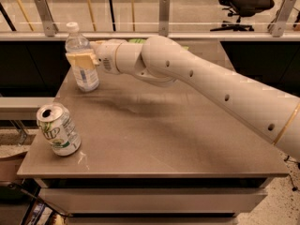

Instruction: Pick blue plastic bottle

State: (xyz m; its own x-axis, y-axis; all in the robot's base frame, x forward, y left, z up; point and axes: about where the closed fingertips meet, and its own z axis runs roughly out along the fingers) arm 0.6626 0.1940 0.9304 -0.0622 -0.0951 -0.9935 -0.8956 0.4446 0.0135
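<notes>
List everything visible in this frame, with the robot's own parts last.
bottle: one, clear with white cap and pale label, standing at the table's far left corner
can: one, green and white, opened, near the table's front left edge
table: one, grey-brown top, centre of view
posts: three, grey metal, along the rail behind the table
chair: one, black, on the floor beyond the rail, upper right
arm: one, white, reaching from the right across the table
gripper: one, pale yellow, at the bottle's upper body
</notes>
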